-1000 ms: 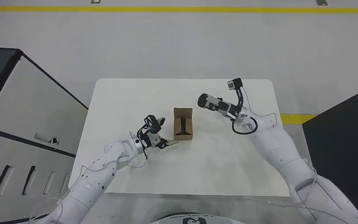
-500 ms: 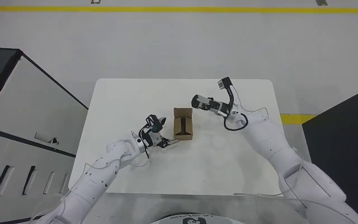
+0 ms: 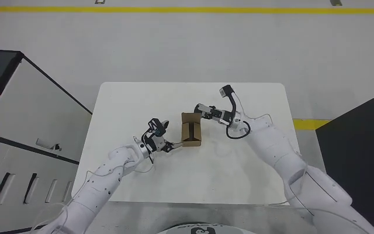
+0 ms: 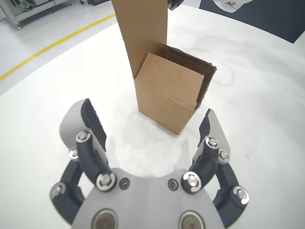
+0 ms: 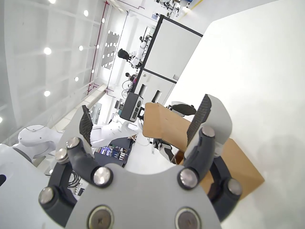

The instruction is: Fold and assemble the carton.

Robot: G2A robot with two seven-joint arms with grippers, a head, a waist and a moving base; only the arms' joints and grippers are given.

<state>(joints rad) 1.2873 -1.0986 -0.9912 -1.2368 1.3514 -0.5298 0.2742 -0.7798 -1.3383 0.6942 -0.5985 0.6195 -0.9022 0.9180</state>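
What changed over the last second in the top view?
The right gripper moved in across the table to the carton and now sits at its upright flap, jaws open. The left gripper edged slightly away from the carton, also open. Nothing was grasped or released. The carton stayed put.

Tall flap (image 4: 143, 24): top cut off by the frame edge, left wrist view.
Carton (image 5: 240, 165) near side: in plain view, left wrist view.
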